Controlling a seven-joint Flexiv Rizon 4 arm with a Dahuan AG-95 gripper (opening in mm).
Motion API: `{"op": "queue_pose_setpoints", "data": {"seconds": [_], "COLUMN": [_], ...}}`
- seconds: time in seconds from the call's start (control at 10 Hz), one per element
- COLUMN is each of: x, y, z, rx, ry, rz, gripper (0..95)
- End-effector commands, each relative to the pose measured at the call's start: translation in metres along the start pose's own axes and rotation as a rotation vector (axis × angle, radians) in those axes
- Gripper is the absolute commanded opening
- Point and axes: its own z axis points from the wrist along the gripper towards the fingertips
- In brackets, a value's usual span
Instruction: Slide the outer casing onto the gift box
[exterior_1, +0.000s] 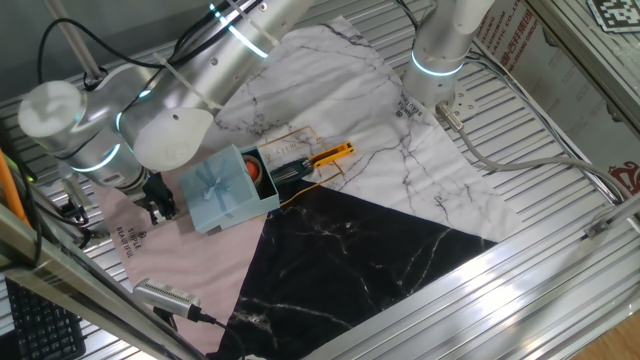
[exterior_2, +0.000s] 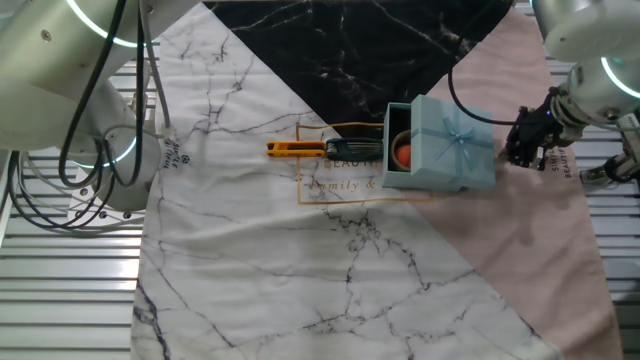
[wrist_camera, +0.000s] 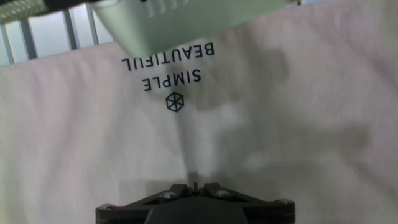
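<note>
Hand view: item one, the gripper (wrist_camera: 194, 186), is showing its fingers drawn together at the bottom edge, with nothing between them; only pink cloth with printed lettering is lying below it, and a pale blurred edge is crossing the top of the frame, which I cannot identify for certain.

Item two, the outer casing (exterior_1: 220, 190), is sitting on the mat (exterior_1: 360, 250) at the seam between the pink and marble panels, bow uppermost, partly covering the gift box (exterior_1: 256, 170). In the other fixed view the casing (exterior_2: 448, 145) is overlapping most of the gift box (exterior_2: 398, 148), whose teal rim and orange-red piece are still protruding toward the black tool (exterior_2: 310, 150) with the yellow-orange handle.

Item three, position: the gripper (exterior_2: 524, 138) is standing just beside the casing's far face, apart from it or barely touching; I cannot tell which.

Risks, as judged:
- an off-centre push is likely turning the sleeve and jamming it on the tray corners;
- nothing is bracing the box, so the whole assembly may be sliding into the tool;
- closed fingertips riding high may be crushing the cardboard or tipping it;
- the cloth may be bunching underneath.
</note>
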Motion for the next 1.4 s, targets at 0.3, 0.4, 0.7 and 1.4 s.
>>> {"op": "queue_pose_setpoints", "data": {"seconds": [0.3, 0.4, 0.7, 1.4], "x": [-0.0012, -0.0012, -0.0012, 0.0068], "y": [0.0008, 0.0008, 0.0008, 0.0061], "z": [0.0003, 0.0003, 0.0003, -0.0039], "rx": [0.000, 0.000, -0.001, 0.001], "ry": [0.002, 0.002, 0.003, 0.007], "rz": [0.000, 0.000, 0.000, 0.007], "gripper": [0.0, 0.0, 0.0, 0.0]}}
